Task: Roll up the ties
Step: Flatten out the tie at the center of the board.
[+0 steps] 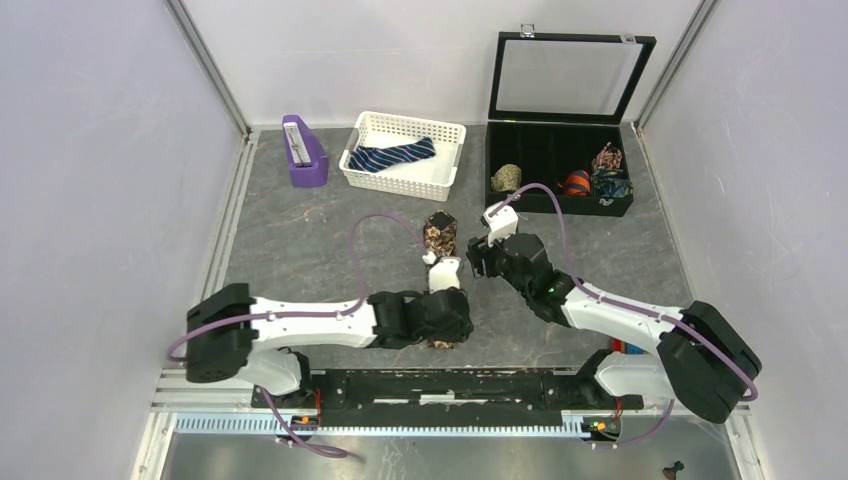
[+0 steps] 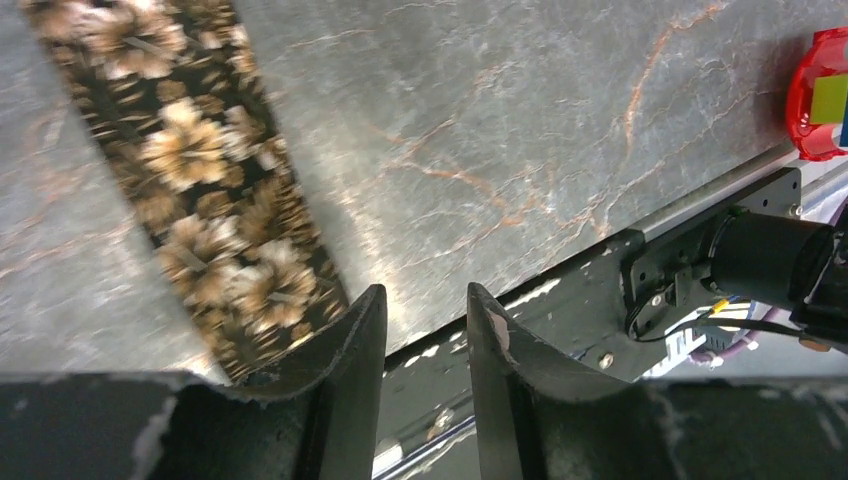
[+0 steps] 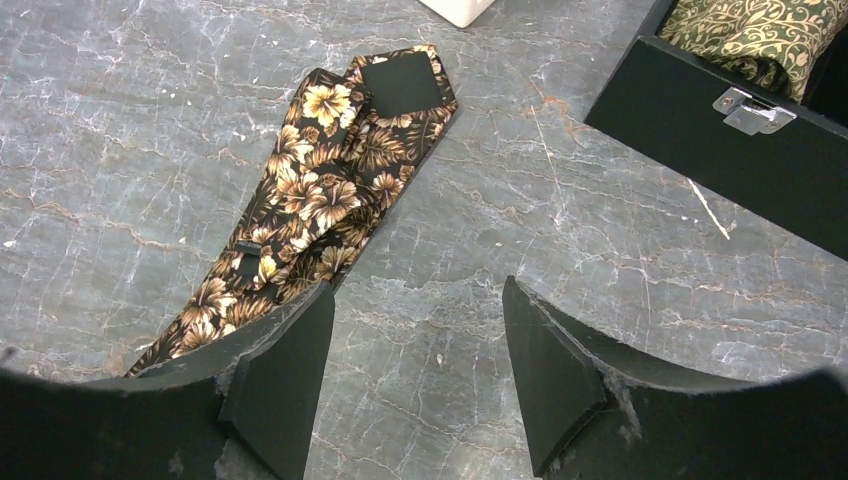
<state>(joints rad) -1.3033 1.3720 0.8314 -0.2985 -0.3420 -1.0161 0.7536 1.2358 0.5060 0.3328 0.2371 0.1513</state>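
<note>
On the grey marbled table (image 3: 600, 260) between the two arms lies the brown floral tie (image 3: 330, 190), stretched out flat with its broad end folded over at the far side; the navy striped tie (image 1: 395, 155) waits in the white basket (image 1: 452, 160). At the near end, the left gripper (image 2: 425, 320) hangs low with its jaws a narrow gap apart and nothing between them (bare table and the rail (image 2: 580, 290) show through the gap). The tie passes beside and under one finger (image 2: 350, 350), not inside the jaws. Over the far part, the right gripper (image 3: 420, 340) stands wide apart and empty, the fabric just off to one side of it.

The main risk, as I judge it, is a pinch on air: a left gripper that clenches where it stands would miss the tie or catch only its edge. Limp, smooth cloth caught off-centre would likely start a skewed roll that slackens or slides toward the rail
</note>
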